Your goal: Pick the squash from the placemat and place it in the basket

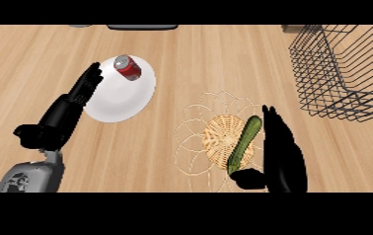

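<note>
- Head view shows the squash (244,144), long and green, lying slantwise on the woven placemat (218,135), its lower end near the mat's near edge.
- Right hand (282,155) stands just beside the squash on its right; the fingers (273,123) are straight and pressed together along the squash's side, while the thumb (250,176) bends under its lower end. Nothing is curled round the squash yet, as far as can be seen.
- Step in hand, by my judgement: the approach to the grasp. The squash lies on the mat, not lifted.
- Next move calls for closing fingers and thumb across the narrow body, lifting clear, then carrying it up and to the right.
- Basket (331,71), of dark wire, sits at the worktop's (218,56) far right, well apart from the mat.
- White plate (120,93) with a red can (128,67) on it lies to the left.
- Left hand (73,103) rests open beside the plate, fingers straight.
</note>
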Motion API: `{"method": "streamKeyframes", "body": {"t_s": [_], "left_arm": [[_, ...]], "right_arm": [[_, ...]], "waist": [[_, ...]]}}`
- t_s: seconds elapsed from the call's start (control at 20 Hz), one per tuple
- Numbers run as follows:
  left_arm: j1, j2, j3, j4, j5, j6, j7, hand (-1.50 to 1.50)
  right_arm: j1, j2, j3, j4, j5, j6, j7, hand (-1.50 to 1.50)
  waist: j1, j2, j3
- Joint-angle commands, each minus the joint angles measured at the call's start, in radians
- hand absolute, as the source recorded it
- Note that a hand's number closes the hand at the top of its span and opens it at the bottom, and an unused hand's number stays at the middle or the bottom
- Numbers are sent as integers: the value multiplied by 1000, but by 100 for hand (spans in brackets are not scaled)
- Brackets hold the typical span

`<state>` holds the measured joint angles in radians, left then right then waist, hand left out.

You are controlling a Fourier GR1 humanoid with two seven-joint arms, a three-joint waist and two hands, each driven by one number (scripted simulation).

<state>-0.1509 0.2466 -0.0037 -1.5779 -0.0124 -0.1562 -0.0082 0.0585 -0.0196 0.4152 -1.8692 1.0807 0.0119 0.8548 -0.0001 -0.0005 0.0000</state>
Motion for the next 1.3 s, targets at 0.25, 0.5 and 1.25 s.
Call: {"method": "streamKeyframes", "body": {"t_s": [0.25, 0.5, 1.25], "left_arm": [[-2, -36, 9, -42, -36, -1, 54, 0], [34, -37, 30, 6, -33, -52, -41, 0], [-41, -56, 68, -34, -34, -72, 72, 0]], "right_arm": [[55, -9, 1, 113, 16, -66, -60, -150], [-97, 19, -46, 208, 7, -32, -26, -150], [-71, 19, -78, 303, -54, -57, -51, -150]], "waist": [[-1, 0, 0], [2, 1, 0], [-1, 0, 0]]}}
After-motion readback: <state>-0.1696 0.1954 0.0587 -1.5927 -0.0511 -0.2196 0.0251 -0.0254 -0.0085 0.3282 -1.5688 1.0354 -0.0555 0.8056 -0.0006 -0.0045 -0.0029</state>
